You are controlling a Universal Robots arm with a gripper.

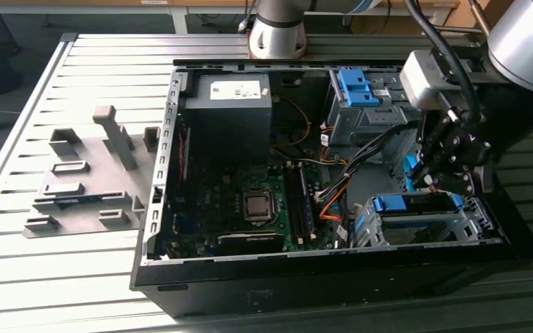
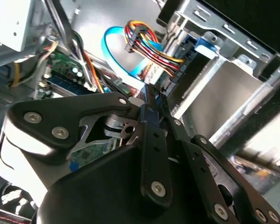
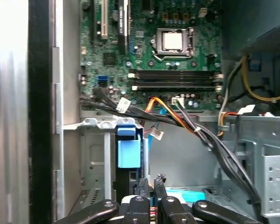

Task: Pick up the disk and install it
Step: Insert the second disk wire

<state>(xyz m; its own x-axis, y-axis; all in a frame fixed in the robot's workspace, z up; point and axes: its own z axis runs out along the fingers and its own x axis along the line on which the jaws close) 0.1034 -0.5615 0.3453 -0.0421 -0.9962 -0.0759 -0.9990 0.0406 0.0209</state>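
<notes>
In the second wrist view the gripper [image 2: 151, 91] has its jaws nearly closed, most likely on something thin. In the exterior view it hangs inside the open case [image 1: 248, 281], just above the drive cage [image 1: 415, 232]. The disk [image 1: 415, 203] sits in that cage, its blue frame showing at the top. Farther in lie the motherboard [image 1: 248, 208] and grey box [image 1: 230, 111]. A grey fixture [image 1: 86, 187] rests outside on the table [image 1: 26, 277].
</notes>
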